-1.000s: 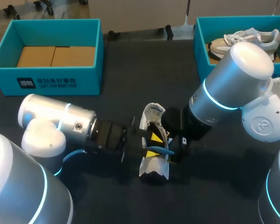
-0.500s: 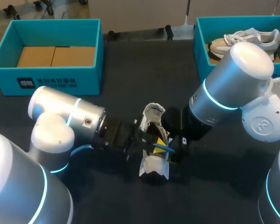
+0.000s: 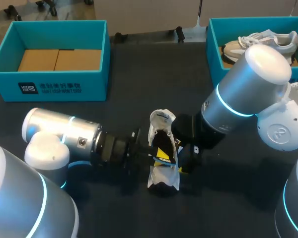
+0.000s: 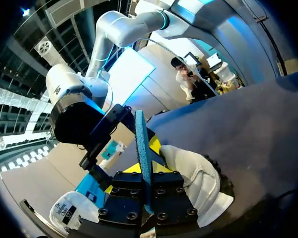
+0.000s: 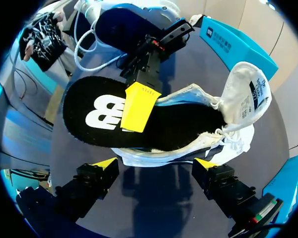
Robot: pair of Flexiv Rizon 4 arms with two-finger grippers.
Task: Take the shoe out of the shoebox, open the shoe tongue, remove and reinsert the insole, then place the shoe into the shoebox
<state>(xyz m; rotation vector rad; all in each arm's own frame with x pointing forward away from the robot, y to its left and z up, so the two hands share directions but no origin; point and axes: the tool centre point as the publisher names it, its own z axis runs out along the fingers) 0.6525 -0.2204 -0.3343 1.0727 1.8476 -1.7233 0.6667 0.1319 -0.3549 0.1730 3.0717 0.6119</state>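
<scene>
One white shoe (image 3: 164,178) lay at the centre of the dark table (image 3: 154,74), its long axis running 12 to 6 o'clock, with the tongue (image 3: 161,119) folded up at the 12 o'clock end. The black insole (image 5: 179,124) slanted up out of the shoe's opening, the end away from the tongue raised.

My left arm came in from 8 o'clock with the wrist nearly level, pointing toward 3 o'clock. The left gripper (image 4: 143,171) pinched the insole edge-on, one yellow pad flat on its top face. My right arm reached in from 3 o'clock. The right gripper (image 5: 156,166) sat just beside the shoe with its fingers spread wide and touching nothing.

The insole carried a white logo (image 5: 104,111) at its free end, and the tongue bore a printed label (image 5: 253,89). An open teal shoebox (image 3: 59,87) at 10 o'clock had black print on its front wall. A second shoebox (image 3: 213,49) at 2 o'clock held another shoe (image 3: 233,49).
</scene>
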